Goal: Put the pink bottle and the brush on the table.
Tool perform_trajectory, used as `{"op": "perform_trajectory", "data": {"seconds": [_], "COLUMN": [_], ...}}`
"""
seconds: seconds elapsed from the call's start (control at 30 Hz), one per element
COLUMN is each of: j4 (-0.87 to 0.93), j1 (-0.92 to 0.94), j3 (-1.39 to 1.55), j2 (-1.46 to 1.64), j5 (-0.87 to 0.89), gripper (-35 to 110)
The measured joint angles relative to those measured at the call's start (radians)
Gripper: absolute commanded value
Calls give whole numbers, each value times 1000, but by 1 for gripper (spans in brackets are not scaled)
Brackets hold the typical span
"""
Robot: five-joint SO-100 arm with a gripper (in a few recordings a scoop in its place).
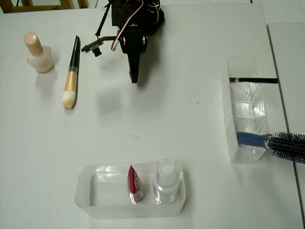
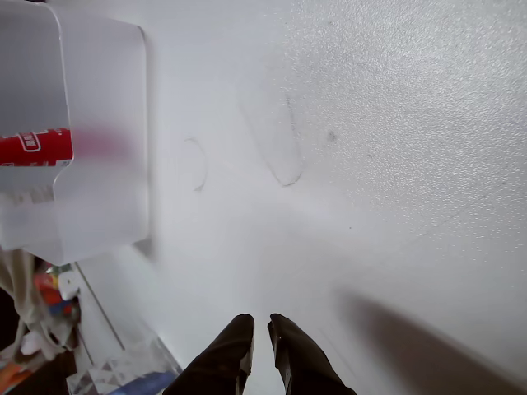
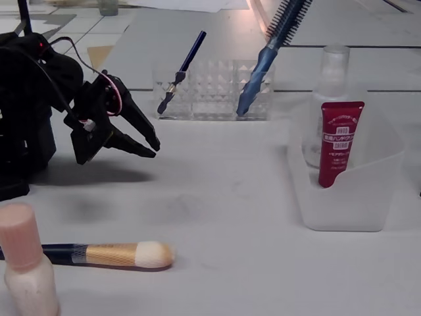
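I see the pink bottle (image 1: 38,52) standing upright on the white table (image 1: 190,119) at the overhead view's upper left, with the brush (image 1: 72,74) lying flat just beside it, bristles toward the bottom of the picture. My gripper (image 1: 134,76) hangs above bare tabletop near them, its jaws narrowed to a slim gap and holding nothing. The red tube (image 1: 134,183) leans in a translucent tray (image 1: 86,191).

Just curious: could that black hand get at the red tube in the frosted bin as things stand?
Probably yes: the hand holds nothing, bare table lies between, and the red tube stands upright in the open-topped bin.
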Motion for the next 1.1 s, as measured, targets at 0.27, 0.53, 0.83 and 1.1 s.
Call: {"op": "perform_trajectory", "data": {"seconds": [0.27, 0.53, 0.83, 1.1], "j4": [0, 0, 0, 0], "j1": [0, 0, 0, 0], "j3": [0, 0, 0, 0], "j2": [0, 0, 0, 0], "j5": [15, 15, 15, 15], "gripper": [0, 0, 0, 0]}}
